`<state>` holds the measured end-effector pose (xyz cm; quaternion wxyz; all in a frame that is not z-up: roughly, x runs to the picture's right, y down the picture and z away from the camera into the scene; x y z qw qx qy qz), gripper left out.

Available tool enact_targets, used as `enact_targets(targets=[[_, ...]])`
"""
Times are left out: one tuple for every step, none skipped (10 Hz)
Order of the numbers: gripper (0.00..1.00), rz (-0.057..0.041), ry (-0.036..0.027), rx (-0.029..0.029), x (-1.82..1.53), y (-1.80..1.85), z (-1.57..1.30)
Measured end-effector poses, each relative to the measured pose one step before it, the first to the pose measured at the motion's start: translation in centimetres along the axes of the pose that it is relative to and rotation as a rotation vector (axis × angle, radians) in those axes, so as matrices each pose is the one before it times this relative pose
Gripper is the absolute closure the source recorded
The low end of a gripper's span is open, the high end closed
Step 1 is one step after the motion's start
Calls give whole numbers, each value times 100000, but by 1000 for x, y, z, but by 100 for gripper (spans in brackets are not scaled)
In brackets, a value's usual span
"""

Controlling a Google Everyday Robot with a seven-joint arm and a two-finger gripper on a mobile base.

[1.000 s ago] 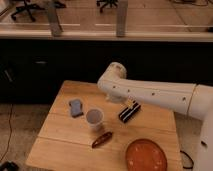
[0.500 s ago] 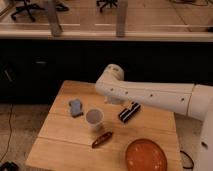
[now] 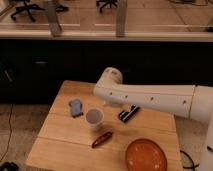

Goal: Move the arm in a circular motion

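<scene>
We see the wooden worktop (image 3: 60,142), the arm (image 3: 145,97) spanning it from the right above the white cup (image 3: 94,118), orange plate (image 3: 145,156) right of the cup, tool (image 3: 114,104) in front of the cup, grip state indiscernible

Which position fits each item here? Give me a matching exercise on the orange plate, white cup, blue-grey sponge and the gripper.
Things:
1. orange plate
2. white cup
3. blue-grey sponge
4. gripper

Places:
A. left part of the table, beside the cup
B. under the arm, low over the table, right of the cup
C. near right corner
D. table centre, between sponge and gripper

Pairs: 1-C, 2-D, 3-A, 4-B
</scene>
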<state>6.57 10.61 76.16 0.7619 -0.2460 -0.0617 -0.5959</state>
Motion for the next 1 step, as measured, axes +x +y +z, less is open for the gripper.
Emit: enact_targets(targets=[[20, -136, 160, -160, -35, 299, 117]])
